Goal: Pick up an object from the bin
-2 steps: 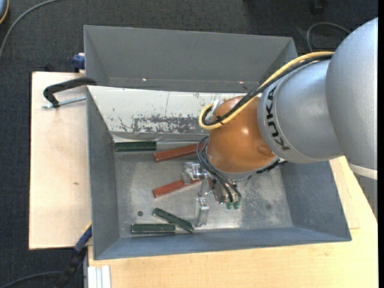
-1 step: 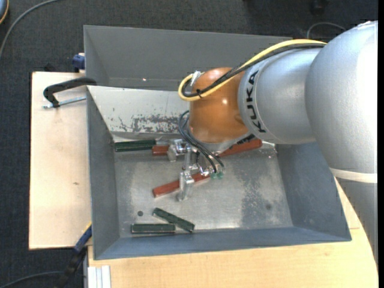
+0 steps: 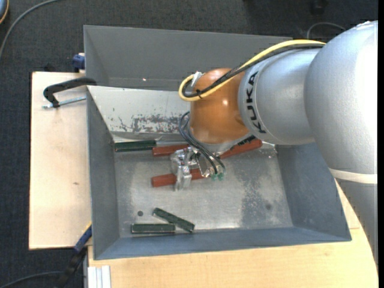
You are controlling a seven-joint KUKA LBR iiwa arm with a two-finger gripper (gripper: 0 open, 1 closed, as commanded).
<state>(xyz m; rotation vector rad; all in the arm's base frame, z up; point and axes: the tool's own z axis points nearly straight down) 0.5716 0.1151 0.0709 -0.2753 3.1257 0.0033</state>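
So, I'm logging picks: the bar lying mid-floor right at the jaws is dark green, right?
No, it is red-brown, not dark green. The camera view shows the red-brown bar lying mid-floor right at the jaws.

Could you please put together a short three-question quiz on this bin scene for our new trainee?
1. Multiple choice: which thing lies nearest the end effector? A) a red-brown bar; B) a blue ball; C) a yellow cup.
2. True or false: two dark green bars lie close together on the floor of the bin, towards the bottom of the view.
3. Fill in: the rounded cover on the arm's wrist is ___ in colour.

Key: 1 A; 2 true; 3 orange.
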